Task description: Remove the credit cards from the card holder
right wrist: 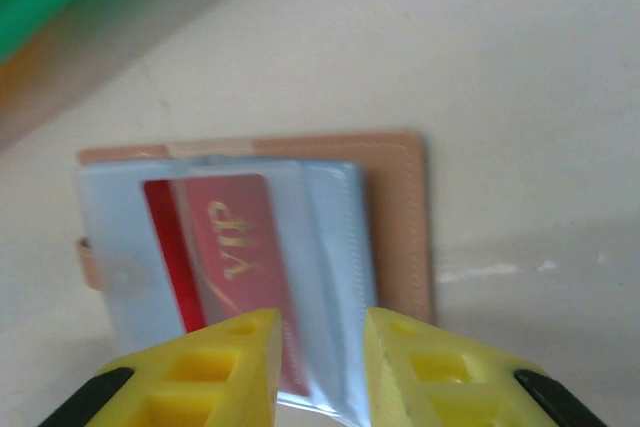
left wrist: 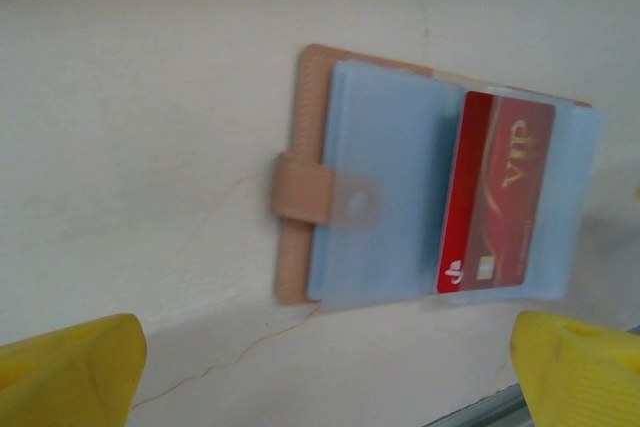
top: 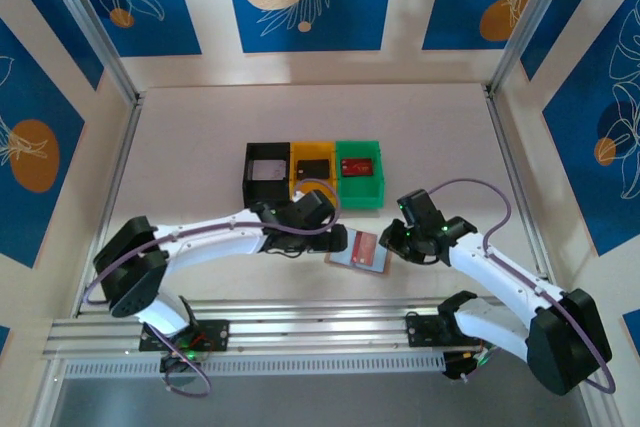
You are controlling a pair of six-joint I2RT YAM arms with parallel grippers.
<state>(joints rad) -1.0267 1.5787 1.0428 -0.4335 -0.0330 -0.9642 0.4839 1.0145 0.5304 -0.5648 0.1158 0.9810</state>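
The tan card holder (top: 345, 256) lies open on the table between both grippers, its snap tab (left wrist: 305, 189) folded over pale blue pocket panels (left wrist: 385, 177). A red credit card (left wrist: 497, 192) marked VIP sits in one pocket. My left gripper (left wrist: 330, 367) hovers just left of the holder, its yellow fingertips (left wrist: 70, 367) wide apart and holding nothing. My right gripper (right wrist: 322, 347) is at the holder's right edge. Its jaws are a little apart, hovering above the pocket panels (right wrist: 335, 247) next to the red card (right wrist: 230, 237), with nothing between them.
Behind the holder stand a black bin (top: 266, 185), a yellow bin (top: 312, 183) and a green bin (top: 359, 185) in a row, each with a card inside. Aluminium rails (top: 300, 332) run along the near edge. Patterned walls enclose the table.
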